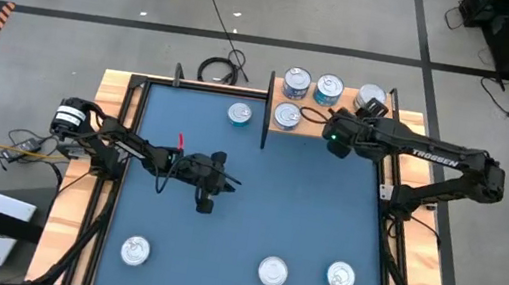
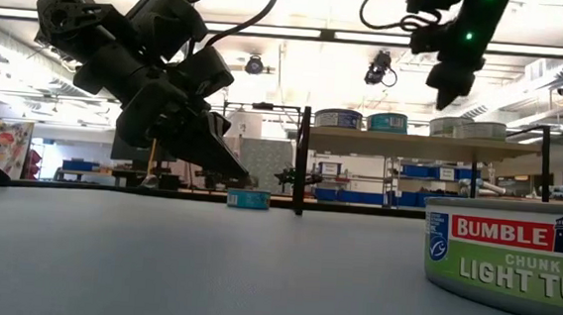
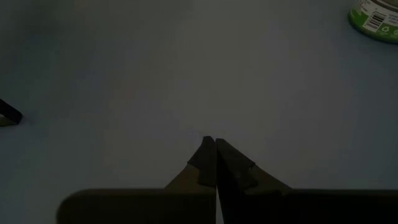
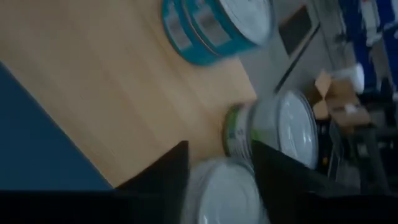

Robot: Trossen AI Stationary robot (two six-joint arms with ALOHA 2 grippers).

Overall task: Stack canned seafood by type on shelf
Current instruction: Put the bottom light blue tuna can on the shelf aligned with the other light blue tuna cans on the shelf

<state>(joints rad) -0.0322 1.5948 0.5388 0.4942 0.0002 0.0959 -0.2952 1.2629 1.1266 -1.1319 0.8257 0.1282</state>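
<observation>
The shelf point(image 1: 397, 134) stands at the mat's far right, and several tins of canned seafood sit on it: two teal ones point(image 1: 296, 81) point(image 1: 329, 88), a silver-topped one point(image 1: 370, 99) and one near its left post point(image 1: 287, 116). My right gripper point(image 2: 453, 90) point(image 4: 224, 171) hangs open above the shelf's tins with nothing between its fingers. A tin's top point(image 4: 224, 196) shows below the gap. My left gripper point(image 1: 227, 179) point(image 3: 216, 158) is shut and empty, a little above the middle of the blue mat point(image 1: 306, 201).
One tin point(image 1: 240, 113) rests on the mat left of the shelf's black post point(image 1: 267, 114). Three more point(image 1: 135, 250) point(image 1: 273, 271) point(image 1: 341, 275) stand along the near edge. A green-labelled one point(image 2: 513, 258) is close to the low camera. Wooden strips frame the mat.
</observation>
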